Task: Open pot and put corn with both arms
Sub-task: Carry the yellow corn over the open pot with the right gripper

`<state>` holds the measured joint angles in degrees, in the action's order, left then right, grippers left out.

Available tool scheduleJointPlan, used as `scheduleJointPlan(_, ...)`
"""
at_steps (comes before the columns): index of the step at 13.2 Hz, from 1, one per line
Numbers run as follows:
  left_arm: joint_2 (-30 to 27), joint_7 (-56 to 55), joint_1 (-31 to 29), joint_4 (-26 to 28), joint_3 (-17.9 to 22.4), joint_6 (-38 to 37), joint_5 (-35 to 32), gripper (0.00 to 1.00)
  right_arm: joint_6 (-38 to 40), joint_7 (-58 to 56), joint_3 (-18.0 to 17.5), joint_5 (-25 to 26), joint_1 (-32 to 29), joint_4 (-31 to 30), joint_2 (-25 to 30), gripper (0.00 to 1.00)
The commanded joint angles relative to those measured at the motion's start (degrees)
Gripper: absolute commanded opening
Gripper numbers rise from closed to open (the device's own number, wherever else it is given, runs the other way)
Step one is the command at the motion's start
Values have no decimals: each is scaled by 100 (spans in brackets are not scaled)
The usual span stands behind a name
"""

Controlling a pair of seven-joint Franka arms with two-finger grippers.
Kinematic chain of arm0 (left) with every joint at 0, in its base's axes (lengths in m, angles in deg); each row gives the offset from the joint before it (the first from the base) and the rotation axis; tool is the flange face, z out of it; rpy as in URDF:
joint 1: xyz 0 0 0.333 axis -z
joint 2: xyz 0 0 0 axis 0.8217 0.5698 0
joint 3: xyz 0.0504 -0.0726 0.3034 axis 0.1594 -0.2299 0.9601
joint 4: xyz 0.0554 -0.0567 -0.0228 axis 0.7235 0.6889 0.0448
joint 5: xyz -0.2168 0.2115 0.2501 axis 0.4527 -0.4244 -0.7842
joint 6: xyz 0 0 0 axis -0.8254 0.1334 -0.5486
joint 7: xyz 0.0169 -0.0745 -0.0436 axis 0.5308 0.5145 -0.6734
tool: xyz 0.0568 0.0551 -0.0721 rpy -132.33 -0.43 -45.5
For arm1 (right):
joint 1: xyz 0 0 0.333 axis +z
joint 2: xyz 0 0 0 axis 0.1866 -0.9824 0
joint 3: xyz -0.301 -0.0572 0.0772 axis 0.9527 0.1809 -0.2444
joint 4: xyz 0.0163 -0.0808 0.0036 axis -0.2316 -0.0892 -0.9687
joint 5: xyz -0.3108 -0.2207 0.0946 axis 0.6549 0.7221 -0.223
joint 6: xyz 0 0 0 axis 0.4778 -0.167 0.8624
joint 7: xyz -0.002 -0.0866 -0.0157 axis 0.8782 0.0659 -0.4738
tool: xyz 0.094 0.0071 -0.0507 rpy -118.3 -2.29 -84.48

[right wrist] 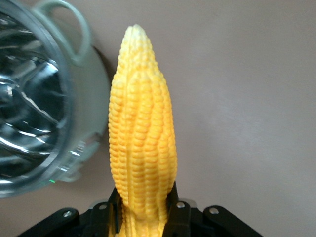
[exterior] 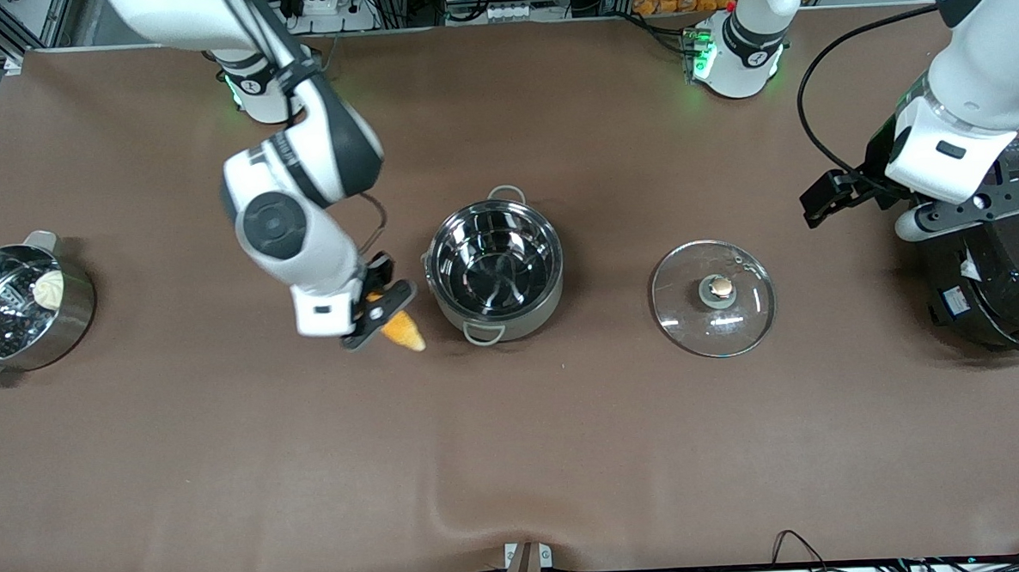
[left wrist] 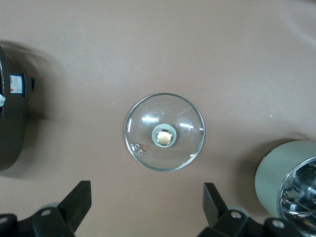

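Beside the lidless pot (exterior: 495, 269), right gripper (exterior: 379, 313) clamps the corn (exterior: 401, 329) above the table. Left gripper (left wrist: 147, 210) gapes empty, raised near the glass lid (exterior: 713, 298).

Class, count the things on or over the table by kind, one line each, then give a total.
Steel pots: 2, the open pot and the pot with an insert
Glass lid: 1
Corn: 1
Rice cooker: 1
Total: 5
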<state>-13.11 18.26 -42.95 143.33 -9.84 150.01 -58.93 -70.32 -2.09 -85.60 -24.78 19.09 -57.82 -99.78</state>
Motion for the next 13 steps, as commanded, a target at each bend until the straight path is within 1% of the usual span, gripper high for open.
scheduleJointPlan(1,-147,374,-176,12,-60,-188,-4,100,10,351,42,15,319,-31,99,0)
scheduleJointPlan(3,-147,515,-300,-49,-105,-206,57,100,28,571,42,24,574,4,99,0)
scheduleJointPlan(5,-103,533,-422,-286,-210,-320,84,100,46,765,51,85,926,5,90,0)
scheduleJointPlan(7,-85,656,-432,-366,-193,-329,84,100,-7,845,51,103,1085,22,-24,0)
scheduleJointPlan(8,-76,700,-423,-366,-184,-329,84,100,-77,845,51,121,1190,135,-138,0)
scheduleJointPlan(9,-76,709,-432,-357,-184,-329,84,100,-86,853,51,234,1322,284,-304,0)
scheduleJointPlan(10,-76,709,-432,-357,-184,-329,84,100,-86,914,51,479,1471,451,-488,0)
scheduleJointPlan(12,-76,718,-432,-357,-175,-329,84,100,-86,1300,51,858,1709,541,-718,0)
scheduleJointPlan(13,-76,718,-432,-357,-184,-329,84,100,-95,1354,51,911,1779,558,-788,0)
